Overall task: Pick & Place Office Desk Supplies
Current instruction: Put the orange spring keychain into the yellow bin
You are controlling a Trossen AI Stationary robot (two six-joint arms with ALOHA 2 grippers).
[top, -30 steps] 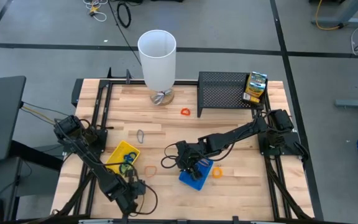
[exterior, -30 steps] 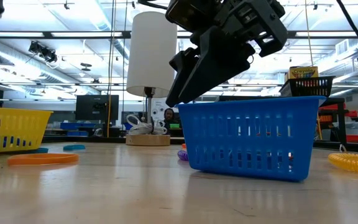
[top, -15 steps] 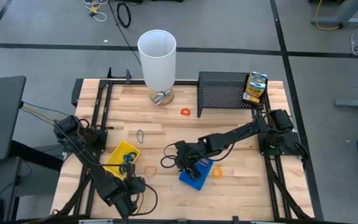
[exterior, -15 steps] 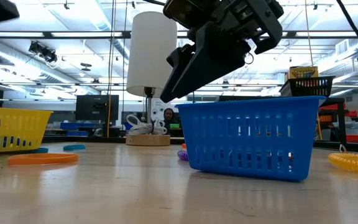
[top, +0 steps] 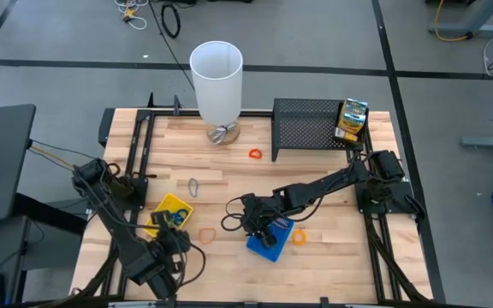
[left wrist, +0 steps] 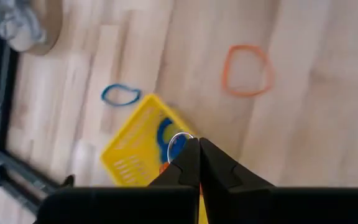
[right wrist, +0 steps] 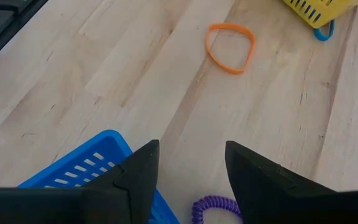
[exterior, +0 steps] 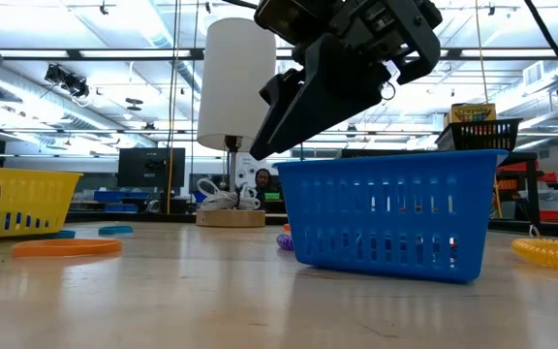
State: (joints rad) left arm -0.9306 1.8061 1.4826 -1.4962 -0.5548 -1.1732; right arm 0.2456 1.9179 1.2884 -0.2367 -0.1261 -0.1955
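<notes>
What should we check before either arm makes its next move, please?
1. Left gripper jaws shut: ok.
2. A band actually held in them: cannot tell.
3. Yellow tray in line with the left gripper's tips: ok.
4. Right gripper jaws open and empty: ok.
5. Right gripper raised above the blue tray: ok.
6. All loops off the table: not ok; an orange loop lies on the wood between the two trays, and a purple coil lies beside the blue tray.
</notes>
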